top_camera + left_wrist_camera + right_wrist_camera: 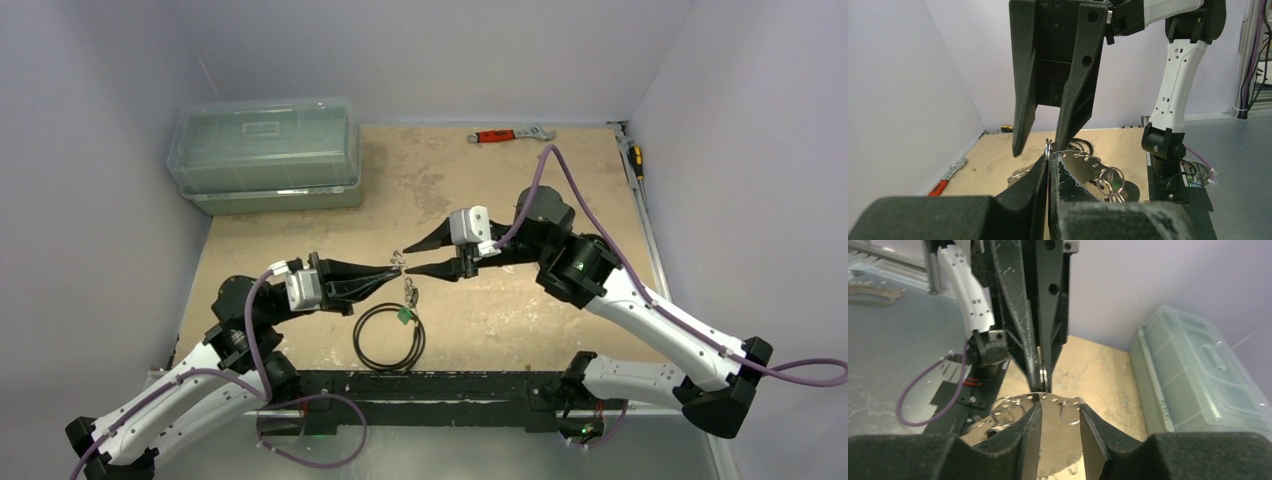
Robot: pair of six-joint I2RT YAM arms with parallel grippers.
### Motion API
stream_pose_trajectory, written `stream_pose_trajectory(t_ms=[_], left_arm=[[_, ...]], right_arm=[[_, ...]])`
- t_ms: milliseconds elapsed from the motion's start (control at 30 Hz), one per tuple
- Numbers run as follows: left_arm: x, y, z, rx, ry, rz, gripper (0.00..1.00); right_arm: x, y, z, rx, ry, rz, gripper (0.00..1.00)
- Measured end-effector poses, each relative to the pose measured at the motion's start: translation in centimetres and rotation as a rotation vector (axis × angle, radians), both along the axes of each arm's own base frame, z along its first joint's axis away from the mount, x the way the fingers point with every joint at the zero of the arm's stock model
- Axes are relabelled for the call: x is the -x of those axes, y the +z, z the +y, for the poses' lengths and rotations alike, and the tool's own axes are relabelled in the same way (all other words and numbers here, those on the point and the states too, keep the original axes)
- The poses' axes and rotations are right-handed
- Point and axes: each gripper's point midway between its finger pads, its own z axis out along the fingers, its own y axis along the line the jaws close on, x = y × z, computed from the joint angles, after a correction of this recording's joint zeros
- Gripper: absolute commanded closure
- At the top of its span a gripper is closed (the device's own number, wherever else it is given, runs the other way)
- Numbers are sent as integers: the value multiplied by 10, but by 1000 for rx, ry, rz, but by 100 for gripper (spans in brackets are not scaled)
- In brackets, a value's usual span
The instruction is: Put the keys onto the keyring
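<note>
Silvery keys (410, 293) (one green piece (404, 316)); black coil (357, 340); red-handled wrench (492, 136).

Mid-tabletop (520, 310): left hand (388, 270) pinched shut on top of the keys (410, 293), which hang by the black cable coil (357, 340). Right hand (410, 259) faces it, fingers apart. Red-handled wrench (510, 134) at far edge, clear bin (265, 155) in far-left corner.

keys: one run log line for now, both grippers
left gripper: shut on keyring | right gripper: open, beside keyring | keys: hanging below left gripper
</note>
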Motion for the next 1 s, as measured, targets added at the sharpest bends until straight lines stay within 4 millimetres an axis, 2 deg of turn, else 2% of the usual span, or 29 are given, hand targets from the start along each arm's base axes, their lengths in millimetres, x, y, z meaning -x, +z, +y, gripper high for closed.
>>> stream_pose_trajectory(t_ms=[300, 433, 567, 667, 767, 900, 933, 1000], left_arm=[[4, -10, 2, 65, -21, 52, 100], [7, -8, 8, 119, -23, 68, 100], [10, -3, 15, 171, -16, 74, 100], [14, 2, 22, 210, -17, 77, 100], [17, 5, 28, 253, -20, 84, 100], [19, 1, 28, 287, -39, 125, 100], [18, -1, 28, 291, -43, 139, 100], [18, -5, 27, 296, -51, 166, 100]], right_arm=[[-18, 12, -16, -129, -181, -3, 55], [-25, 21, -19, -163, -234, 1, 52], [-60, 14, -32, -201, -463, 74, 44], [-96, -12, -50, -186, -709, 175, 31], [-136, -44, -72, -147, -950, 286, 29], [-208, -122, -132, -28, -1312, 486, 30], [-221, -147, -151, 12, -1402, 542, 30], [-236, -192, -183, 95, -1553, 641, 29]])
